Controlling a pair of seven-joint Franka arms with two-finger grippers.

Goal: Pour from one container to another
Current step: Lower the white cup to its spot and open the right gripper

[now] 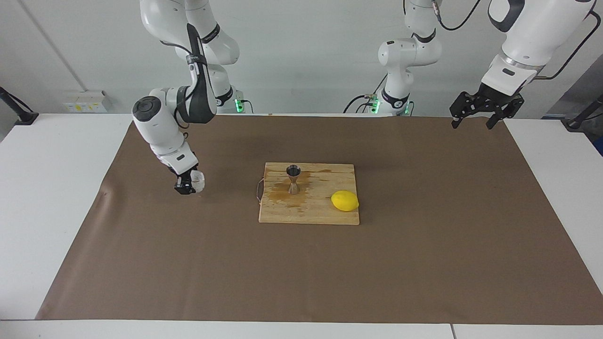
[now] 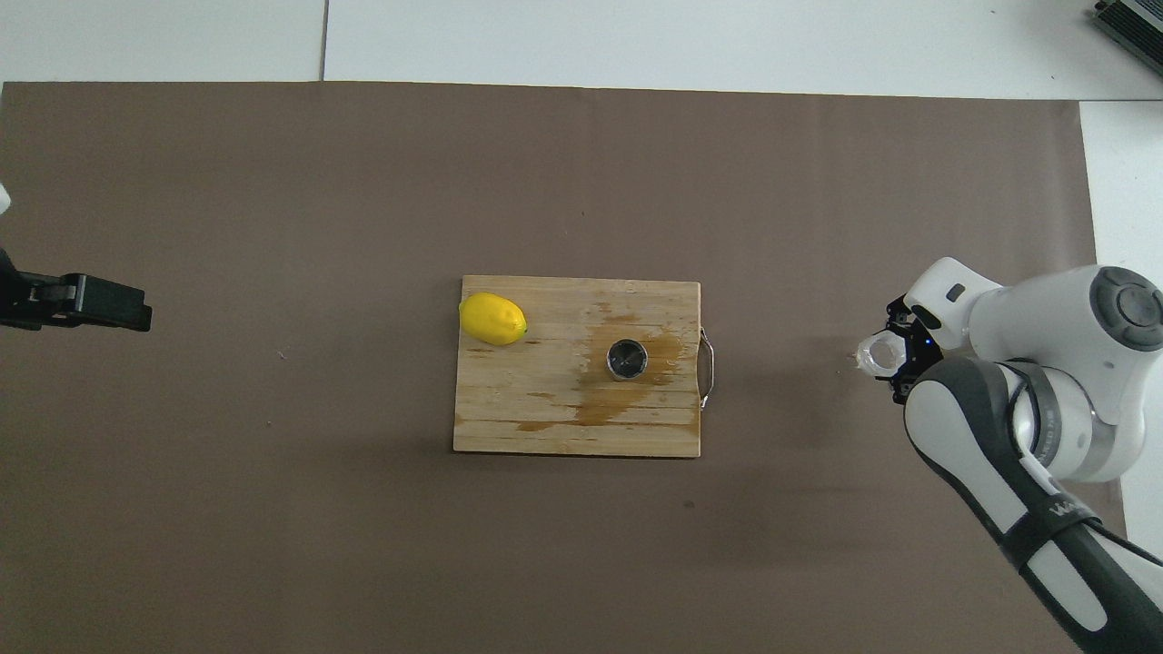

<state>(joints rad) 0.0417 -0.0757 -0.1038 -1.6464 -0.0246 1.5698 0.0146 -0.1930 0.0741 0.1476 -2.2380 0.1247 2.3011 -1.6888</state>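
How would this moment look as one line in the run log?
right gripper: shut on glass cup, over mat | left gripper: open, waiting | jigger: upright on board
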